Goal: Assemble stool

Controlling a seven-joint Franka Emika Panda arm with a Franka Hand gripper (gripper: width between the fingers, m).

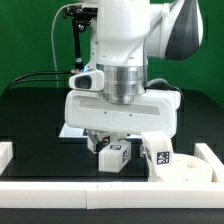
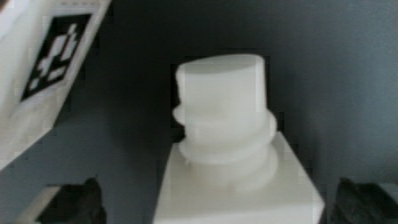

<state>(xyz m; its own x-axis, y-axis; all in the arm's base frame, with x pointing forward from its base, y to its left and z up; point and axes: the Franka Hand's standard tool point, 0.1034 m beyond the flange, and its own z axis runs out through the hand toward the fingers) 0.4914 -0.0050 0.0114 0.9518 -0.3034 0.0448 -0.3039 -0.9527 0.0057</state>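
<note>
Nearest the exterior camera runs the front rail (image 1: 100, 186), a long white edge across the table (image 1: 30, 110), and just behind it stands the leg (image 1: 114, 157), upright with a blank side facing forward. In the wrist view the leg (image 2: 228, 120) fills the middle: a round peg on top, a ringed neck below it and a square base. The gripper (image 1: 112, 142) hangs directly over the leg, its jaws wide apart. In the wrist view the gripper (image 2: 222, 203) straddles the base, with dark fingertips (image 2: 71, 203) showing at each side and a gap of bare table between each tip and the leg, so nothing is held. Toward the exterior view's right, a second leg (image 1: 158, 156) stands near the first, at the edge of the round seat (image 1: 192, 170); whether it is joined to the seat I cannot tell. That side is tight, closed off further by the right rail (image 1: 212, 155). Toward the exterior view's left, bare black table lies open as far as the left rail (image 1: 10, 155). Behind the leg, partly under the arm, lies the marker board (image 1: 72, 130). Beside the leg in the wrist view a white tagged surface (image 2: 45, 85) shows, apart from it.
</note>
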